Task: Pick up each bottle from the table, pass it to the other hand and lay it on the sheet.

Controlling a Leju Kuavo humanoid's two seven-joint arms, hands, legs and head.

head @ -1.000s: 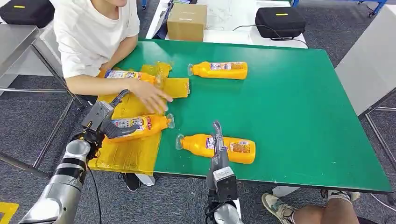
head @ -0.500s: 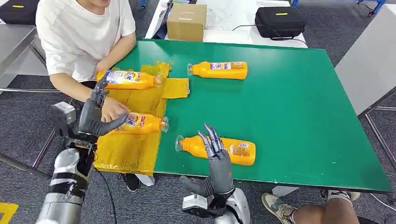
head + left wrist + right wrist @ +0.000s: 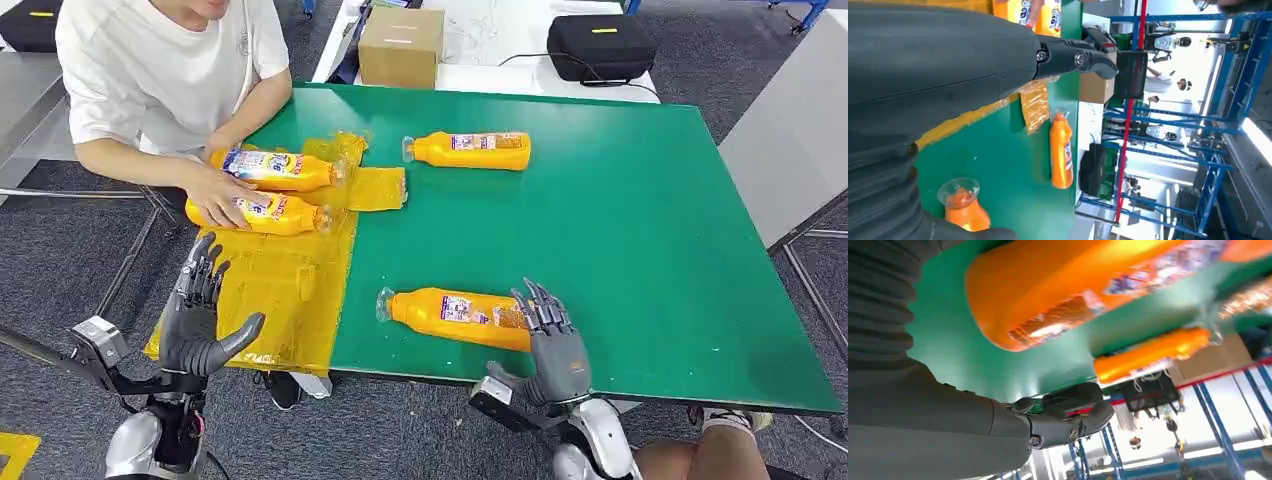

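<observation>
My right hand [image 3: 553,345], fingers spread and empty, sits just beside the near orange bottle [image 3: 455,314] on the green table [image 3: 640,240]; smooth plastic, likely slippery; I'd grasp mid-body; my left hand [image 3: 197,322] hovers empty over the yellow sheet [image 3: 285,290].

The robot's left hand [image 3: 196,325] is dark grey, with slim, segmented, near-black fingers and a thicker, lighter grey thumb. Behind it, a small pale grey camera box [image 3: 98,340] sits on a black bracket at the wrist, and below that the forearm is a polished silver cylinder [image 3: 135,452] with black cabling beside it. The right hand [image 3: 553,345] has the same dark grey build, with a grey block [image 3: 493,398] at its wrist and a rounded silver forearm shell [image 3: 600,440] below. Close up, each hand shows a grey ribbed cover [image 3: 878,305], a smooth grey thumb casing, and small round silver screws [image 3: 1079,58] at the dark finger hinges.
</observation>
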